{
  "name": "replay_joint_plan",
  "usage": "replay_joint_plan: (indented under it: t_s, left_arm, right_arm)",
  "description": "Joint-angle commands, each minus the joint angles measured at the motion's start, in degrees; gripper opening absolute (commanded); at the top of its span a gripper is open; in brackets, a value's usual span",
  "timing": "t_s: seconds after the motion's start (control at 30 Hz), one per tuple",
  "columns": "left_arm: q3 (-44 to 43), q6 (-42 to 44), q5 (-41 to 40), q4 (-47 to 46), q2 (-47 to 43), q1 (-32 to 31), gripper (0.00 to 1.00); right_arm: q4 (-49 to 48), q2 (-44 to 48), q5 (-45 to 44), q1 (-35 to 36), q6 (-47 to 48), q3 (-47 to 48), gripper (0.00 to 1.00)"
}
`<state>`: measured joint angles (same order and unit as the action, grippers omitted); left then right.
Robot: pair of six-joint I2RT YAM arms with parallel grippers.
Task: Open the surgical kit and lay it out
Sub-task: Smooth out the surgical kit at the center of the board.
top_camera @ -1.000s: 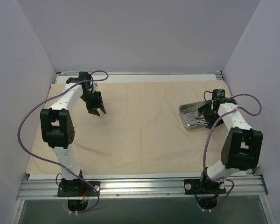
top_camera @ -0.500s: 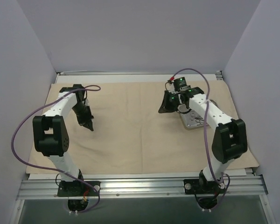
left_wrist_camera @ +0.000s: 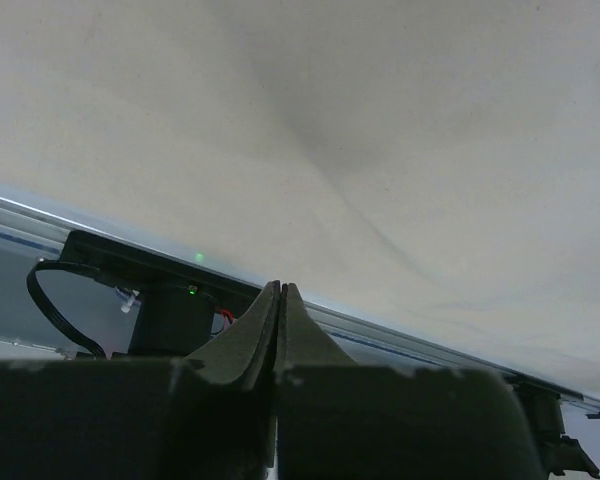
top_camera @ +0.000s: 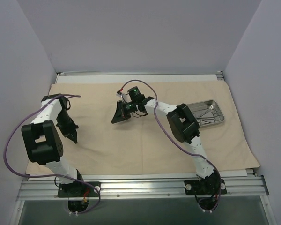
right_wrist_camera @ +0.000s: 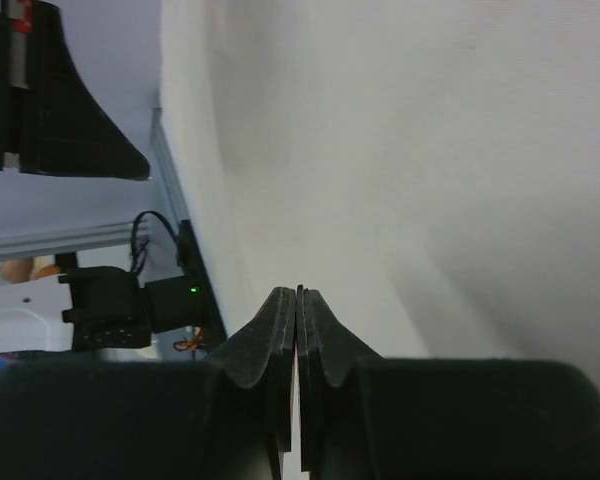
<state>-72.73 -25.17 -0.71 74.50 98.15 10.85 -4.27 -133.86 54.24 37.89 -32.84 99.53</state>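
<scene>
Right end effector (top_camera: 114,120) leftward; cloth (top_camera: 145,145) flat

Left arm (top_camera: 43,140): folded up at the left side, forearm angled downward.
Left gripper (top_camera: 74,137): fingers pressed together, nothing between them.
Right arm (top_camera: 182,123): stretched leftward across the middle, wrist turned left.
Right gripper (top_camera: 115,117): fingers closed tip to tip, empty.

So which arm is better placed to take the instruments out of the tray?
The right, I think. The steel tray with the instruments lies on its side of the cloth; the right gripper, shut, is over the cloth's middle, the left gripper, shut, near the left edge.
</scene>
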Motion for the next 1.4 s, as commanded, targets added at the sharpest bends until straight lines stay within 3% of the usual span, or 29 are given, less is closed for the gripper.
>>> replay_joint_plan:
  t_s: [0.0,0.1,0.3,0.53,0.77,1.07,1.17,1.37]
  left_arm:
    - [-0.4,-3.7,-1.7,4.1,-1.1,0.0,0.02]
    - [0.2,-6.6,-1.1,3.6,1.2,0.2,0.02]
    - [5.8,-9.9,-2.7,2.7,5.0,0.4,0.02]
    - [6.4,-12.6,-6.3,3.7,12.4,0.7,0.02]
    - [7.8,-14.1,-8.2,3.3,14.5,1.0,0.02]
    - [9.0,-15.3,-10.8,1.4,18.0,2.8,0.02]
    - [8.5,-15.2,-11.3,2.8,15.7,2.8,0.02]
    - [3.3,-14.9,-6.0,8.4,4.6,2.6,0.02]
  right_arm:
    - [-18.6,-2.1,10.3,3.2,-13.6,1.9,0.00]
    - [-22.7,-4.7,10.6,4.9,-17.0,2.3,0.00]
    - [-21.7,-8.3,7.7,6.1,-17.0,4.1,0.00]
    - [0.8,-12.3,-3.2,6.0,-3.7,13.9,0.00]
    - [8.6,-15.1,-11.5,4.7,-0.8,17.7,0.00]
    - [22.2,-21.6,-25.3,2.9,5.8,32.6,0.00]
    - [21.7,-20.0,-22.0,2.5,7.1,33.6,0.00]
    - [12.5,-9.3,-12.1,4.5,6.4,22.1,0.00]
